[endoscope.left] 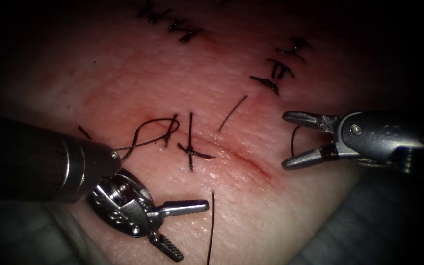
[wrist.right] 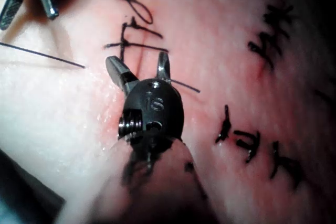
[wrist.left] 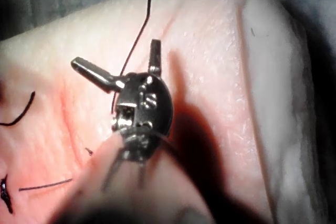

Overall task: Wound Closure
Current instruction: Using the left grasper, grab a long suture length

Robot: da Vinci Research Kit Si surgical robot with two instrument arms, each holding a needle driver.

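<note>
Both grippers gape empty: left gripper [endoscope.left: 185, 230] below the looped thread [endoscope.left: 148, 135], right gripper [endoscope.left: 290, 140] right of the cut [endoscope.left: 241, 157].

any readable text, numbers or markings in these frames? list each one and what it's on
"15" or "IS", reading uncertain: on the dark wrist housing of the right tool, right wrist view.
Embossed marks on the right tool's wrist in the endoscope view: too blurred to read.
Engraved marks on the left tool's round wrist: too blurred to read.
Dark marks on the tissue are stitches and thread, not writing.
</note>
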